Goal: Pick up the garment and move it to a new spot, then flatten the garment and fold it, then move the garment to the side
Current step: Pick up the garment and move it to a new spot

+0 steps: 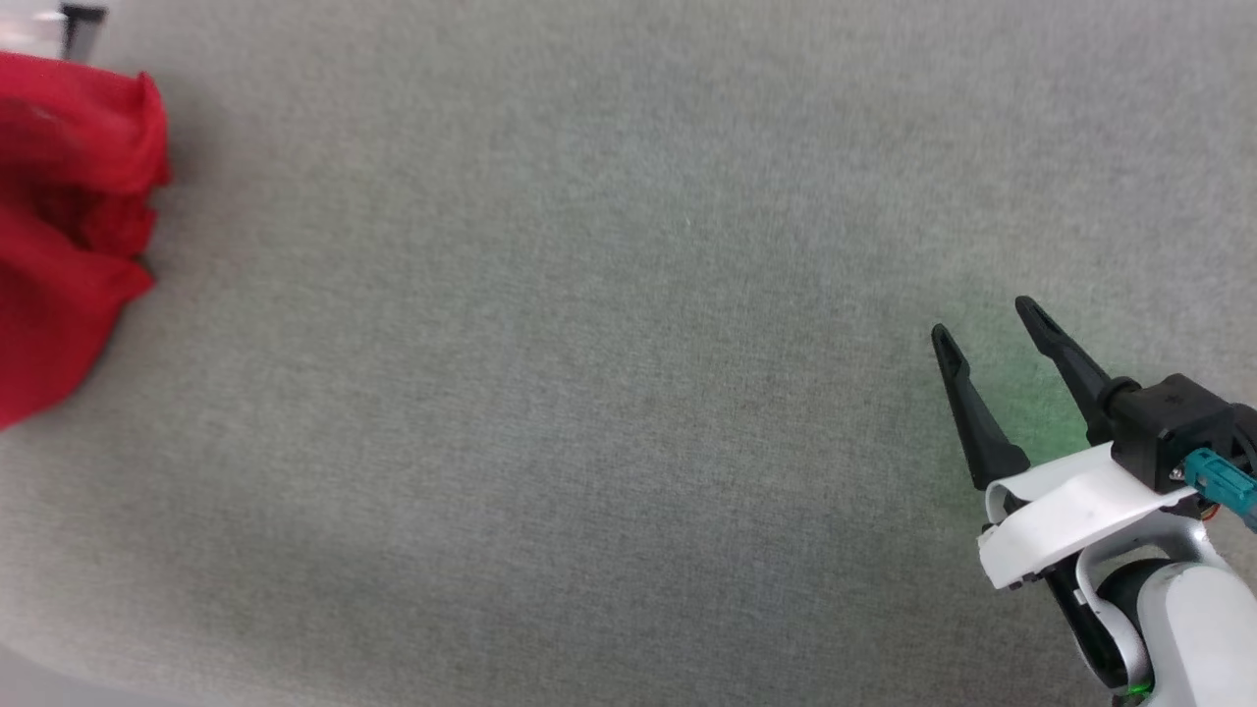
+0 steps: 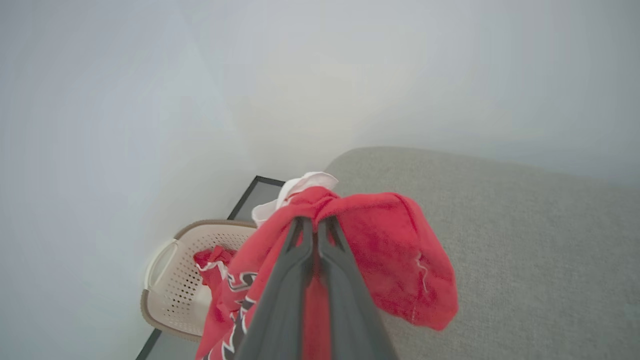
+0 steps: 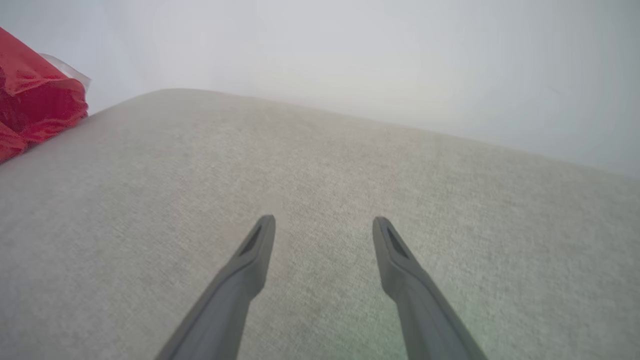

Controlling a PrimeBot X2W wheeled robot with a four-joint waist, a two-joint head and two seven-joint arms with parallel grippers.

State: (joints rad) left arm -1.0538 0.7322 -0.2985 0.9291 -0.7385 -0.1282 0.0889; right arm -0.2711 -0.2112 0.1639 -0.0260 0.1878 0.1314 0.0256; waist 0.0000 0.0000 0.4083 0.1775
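Gripping: left gripper (image 2: 315, 222) clamped on a bunched fold of the garment (image 2: 395, 250), centre frame, above the basket (image 2: 170, 285) and the grey cushion (image 2: 525, 240) edge | right gripper (image 1: 984, 319) spread, empty, lower right | handling: likely light, limp, sagging; best taken at hem or shoulders.

**Count of what is in view**

One red garment (image 2: 395, 250). One beige basket (image 2: 170, 295). One grey tabletop (image 1: 589, 393). Two tools, the left tool (image 2: 316, 225) and the right tool (image 1: 982, 319), each with two dark fingers (image 3: 250, 260), four in all. One red-white cloth (image 2: 212, 260) shows in the basket; whether it is a separate piece cannot be told.
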